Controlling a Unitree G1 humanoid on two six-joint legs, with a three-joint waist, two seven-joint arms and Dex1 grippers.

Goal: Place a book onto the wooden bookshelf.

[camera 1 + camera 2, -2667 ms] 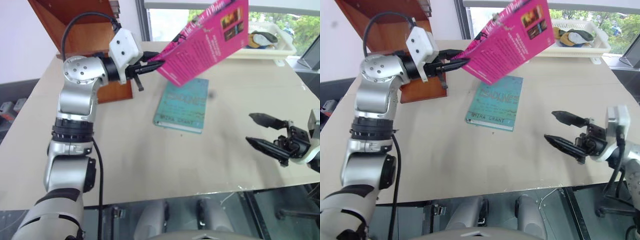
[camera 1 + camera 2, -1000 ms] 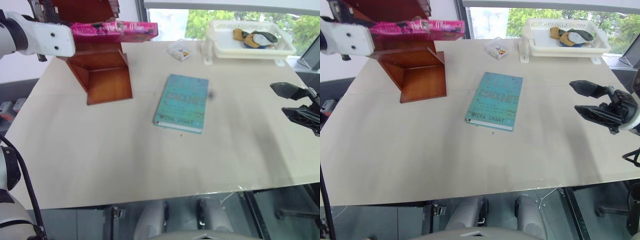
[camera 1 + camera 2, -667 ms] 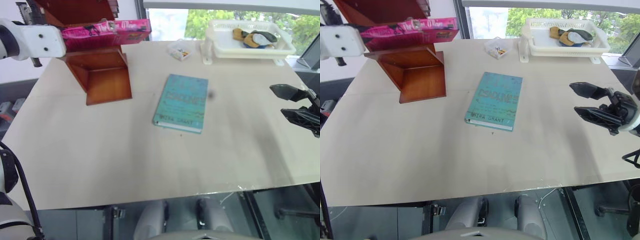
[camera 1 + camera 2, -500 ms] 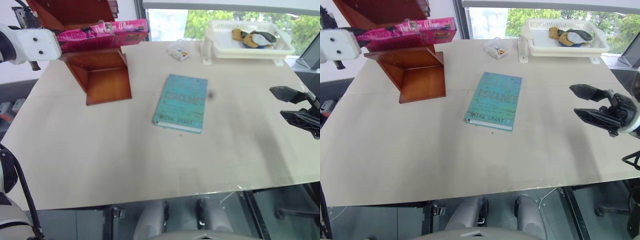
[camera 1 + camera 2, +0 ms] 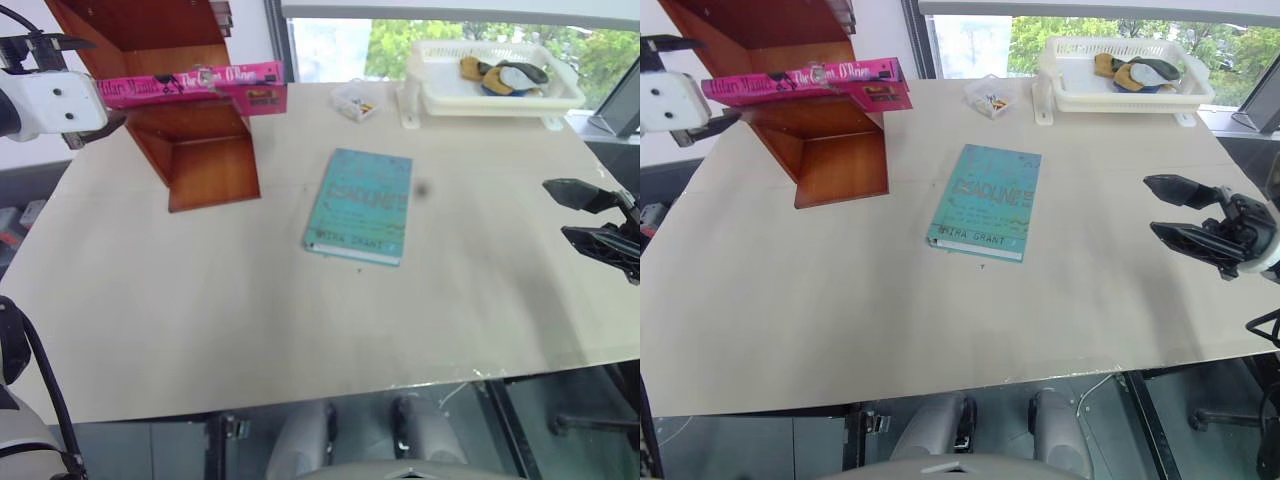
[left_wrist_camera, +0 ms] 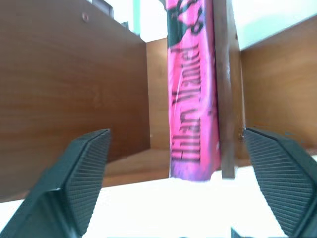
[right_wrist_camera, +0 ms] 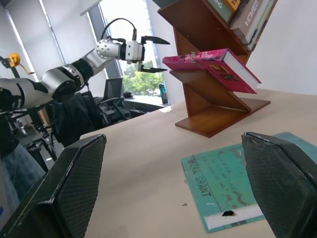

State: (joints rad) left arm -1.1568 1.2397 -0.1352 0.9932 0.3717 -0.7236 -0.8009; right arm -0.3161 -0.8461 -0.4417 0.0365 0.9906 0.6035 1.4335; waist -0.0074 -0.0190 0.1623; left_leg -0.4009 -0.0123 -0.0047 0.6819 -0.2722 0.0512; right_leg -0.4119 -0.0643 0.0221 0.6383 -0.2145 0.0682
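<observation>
I see the book lying flat on a step of the wooden bookshelf at the far left, one end overhanging. My left gripper sits just left of it, fingers spread and empty. My right gripper hovers open, near right, beyond the teal book.
</observation>
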